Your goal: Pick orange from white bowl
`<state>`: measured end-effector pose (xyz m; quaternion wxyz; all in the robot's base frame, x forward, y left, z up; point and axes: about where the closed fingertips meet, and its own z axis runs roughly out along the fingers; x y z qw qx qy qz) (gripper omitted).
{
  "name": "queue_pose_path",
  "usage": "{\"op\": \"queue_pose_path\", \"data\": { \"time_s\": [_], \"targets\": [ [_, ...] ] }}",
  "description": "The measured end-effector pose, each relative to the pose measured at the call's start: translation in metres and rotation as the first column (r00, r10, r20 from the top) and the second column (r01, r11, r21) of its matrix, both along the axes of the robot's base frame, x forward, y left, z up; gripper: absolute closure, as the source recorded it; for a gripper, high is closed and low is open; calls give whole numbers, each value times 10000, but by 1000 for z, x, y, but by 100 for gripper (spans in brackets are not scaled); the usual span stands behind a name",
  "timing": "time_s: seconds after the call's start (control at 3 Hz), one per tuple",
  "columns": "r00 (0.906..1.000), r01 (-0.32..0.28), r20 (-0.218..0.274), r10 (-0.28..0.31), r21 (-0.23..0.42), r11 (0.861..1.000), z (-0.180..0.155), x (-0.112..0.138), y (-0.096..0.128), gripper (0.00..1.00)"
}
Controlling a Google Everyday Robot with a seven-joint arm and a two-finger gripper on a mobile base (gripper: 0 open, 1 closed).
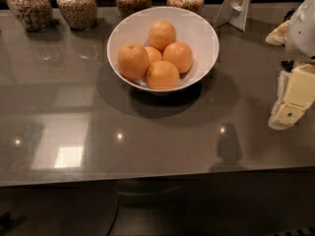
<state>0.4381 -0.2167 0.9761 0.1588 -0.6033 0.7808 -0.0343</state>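
A large white bowl (202,36) stands on the grey countertop (147,132) at the back centre. It holds several oranges (162,75), piled together. My gripper (287,113) is at the right edge of the view, over the counter. It hangs to the right of the bowl and well apart from it, with pale yellow fingers pointing down. It holds nothing that I can see.
Several glass jars of grains (77,6) line the back edge of the counter. A white stand (237,6) is at the back right. The counter's front edge runs across the lower part of the view.
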Motion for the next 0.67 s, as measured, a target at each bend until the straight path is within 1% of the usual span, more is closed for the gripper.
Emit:
{"op": "queue_pose_path", "data": {
  "time_s": [0.33,0.67],
  "targets": [
    [10000,-1,2,1,2,10000,0,0,0,0],
    [9998,-98,187,96,143,9998,3,2,4,0]
  ]
}}
